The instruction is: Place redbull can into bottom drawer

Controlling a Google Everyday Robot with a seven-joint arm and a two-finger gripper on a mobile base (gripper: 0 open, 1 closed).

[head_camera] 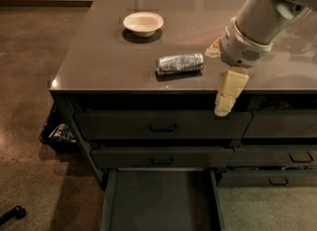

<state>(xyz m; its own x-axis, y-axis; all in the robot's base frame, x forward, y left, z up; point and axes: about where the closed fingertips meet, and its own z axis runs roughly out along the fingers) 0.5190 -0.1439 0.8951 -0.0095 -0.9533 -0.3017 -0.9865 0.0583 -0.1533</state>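
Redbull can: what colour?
Silver and blue, clearest in camera view. Redbull can lies on its side; hand hangs nearby, apart.

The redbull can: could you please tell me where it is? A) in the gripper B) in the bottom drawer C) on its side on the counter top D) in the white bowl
C: the redbull can lies on its side on the counter top, while the gripper hangs apart from it, further right, at the counter's front edge.

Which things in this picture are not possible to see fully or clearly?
The bottom drawer: the camera view's lower edge cuts off its front.
The gripper, right of the redbull can at the counter front: its arm is cut off top right.
The can's print: too small to read.
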